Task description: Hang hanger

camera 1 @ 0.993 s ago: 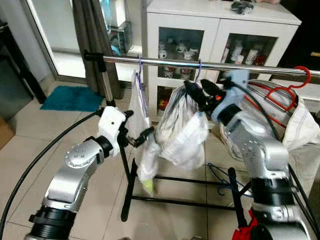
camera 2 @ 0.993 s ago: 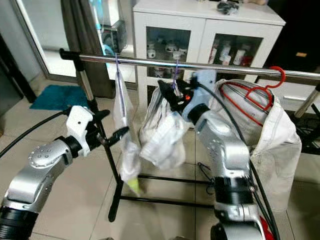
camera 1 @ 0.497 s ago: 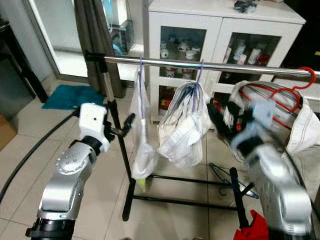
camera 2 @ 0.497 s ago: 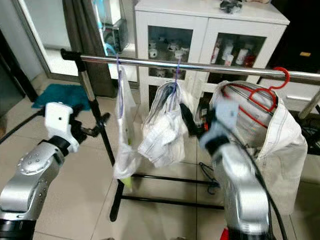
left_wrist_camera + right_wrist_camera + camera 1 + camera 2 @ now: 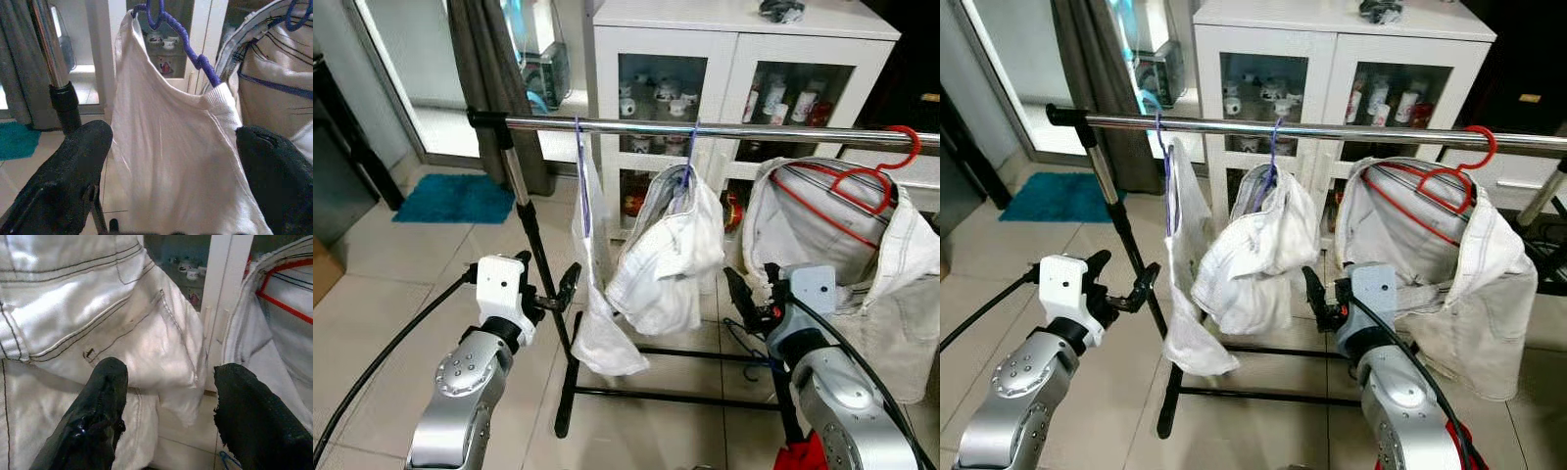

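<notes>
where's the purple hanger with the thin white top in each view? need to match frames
Left eye: purple hanger, hooked on the rail, left of the bunched jeans.
Right eye: same hanger, leftmost on the rail.
Left wrist: upper centre, white top draped below it.
Right wrist: not in it.
Shared landmark: the white glass-door cabinet behind the rail.

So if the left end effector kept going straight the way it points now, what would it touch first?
Most likely the thin white garment hanging on the purple hanger, which lies straight ahead of the open left end effector; depth is unclear.
</notes>
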{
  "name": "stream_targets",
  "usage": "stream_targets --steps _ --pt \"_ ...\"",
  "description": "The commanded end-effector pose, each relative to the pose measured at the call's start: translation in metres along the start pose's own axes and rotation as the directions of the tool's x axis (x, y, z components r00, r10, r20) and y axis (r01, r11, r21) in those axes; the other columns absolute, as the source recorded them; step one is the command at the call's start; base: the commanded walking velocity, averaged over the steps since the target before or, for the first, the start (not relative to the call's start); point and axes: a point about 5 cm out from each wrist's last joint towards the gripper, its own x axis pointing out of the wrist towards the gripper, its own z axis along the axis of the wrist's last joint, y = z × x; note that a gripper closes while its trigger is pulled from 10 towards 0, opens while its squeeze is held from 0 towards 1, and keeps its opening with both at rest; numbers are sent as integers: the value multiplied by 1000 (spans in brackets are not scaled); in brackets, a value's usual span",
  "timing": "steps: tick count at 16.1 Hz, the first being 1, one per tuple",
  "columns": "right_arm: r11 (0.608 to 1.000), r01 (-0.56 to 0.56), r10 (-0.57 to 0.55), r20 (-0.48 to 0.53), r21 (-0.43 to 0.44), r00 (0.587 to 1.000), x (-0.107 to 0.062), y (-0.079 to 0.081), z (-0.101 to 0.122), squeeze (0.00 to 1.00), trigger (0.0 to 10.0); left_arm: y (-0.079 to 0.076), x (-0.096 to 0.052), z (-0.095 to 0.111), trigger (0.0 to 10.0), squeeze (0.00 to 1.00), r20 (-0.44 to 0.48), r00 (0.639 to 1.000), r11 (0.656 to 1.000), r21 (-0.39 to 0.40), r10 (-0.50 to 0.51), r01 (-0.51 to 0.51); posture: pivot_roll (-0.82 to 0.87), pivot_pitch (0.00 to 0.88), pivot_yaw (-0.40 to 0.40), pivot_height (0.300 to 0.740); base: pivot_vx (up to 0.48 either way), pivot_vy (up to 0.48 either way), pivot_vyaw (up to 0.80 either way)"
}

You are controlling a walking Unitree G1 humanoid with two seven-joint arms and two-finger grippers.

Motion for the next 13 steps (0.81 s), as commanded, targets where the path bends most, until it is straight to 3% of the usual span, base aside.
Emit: stream_targets --steps 1,13 --pt "1000 7 -7 6 8 1000 -1 -1 0 0 10000 0 1 3 10000 0 11 1000 1000 8 -2 2 -147 0 55 740 0 0 0" --pt "1000 7 -7 6 8 1000 -1 -1 0 0 10000 0 1 3 10000 0 11 1000 1000 8 -2 2 -147 0 55 740 0 0 0"
